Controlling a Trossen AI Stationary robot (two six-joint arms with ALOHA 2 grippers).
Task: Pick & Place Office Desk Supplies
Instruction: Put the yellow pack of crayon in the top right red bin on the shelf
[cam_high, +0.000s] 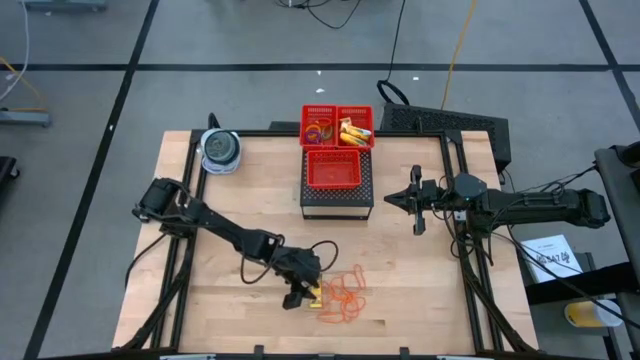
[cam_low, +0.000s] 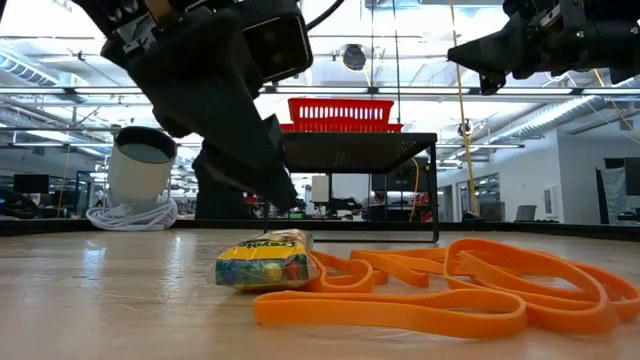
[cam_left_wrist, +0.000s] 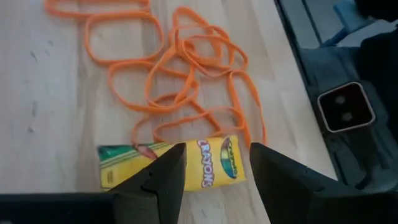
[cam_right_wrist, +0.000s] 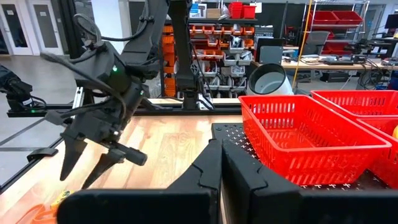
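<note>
A small yellow crayon packet (cam_left_wrist: 214, 168) lies flat on the wooden table near its front edge, beside a loose heap of orange rubber bands (cam_left_wrist: 186, 81) (cam_high: 345, 293). My left gripper (cam_left_wrist: 214, 171) (cam_high: 298, 296) hovers just above the packet (cam_low: 265, 262), slanting down. It is open, with one finger over the packet's middle, the other just past its end, and no touch showing. My right gripper (cam_right_wrist: 221, 165) (cam_high: 390, 199) is shut and empty. It hangs level in the air at the right, near the black stand. Coloured rings (cam_high: 319, 130) and more yellow packets (cam_high: 353, 130) lie in two red baskets.
Three red mesh baskets (cam_high: 338, 172) sit on a black perforated stand (cam_high: 337, 205) at the table's far middle. A round white container (cam_high: 220, 150) with a white cord around its foot stands at the far left corner. Bare wood lies left of the packet.
</note>
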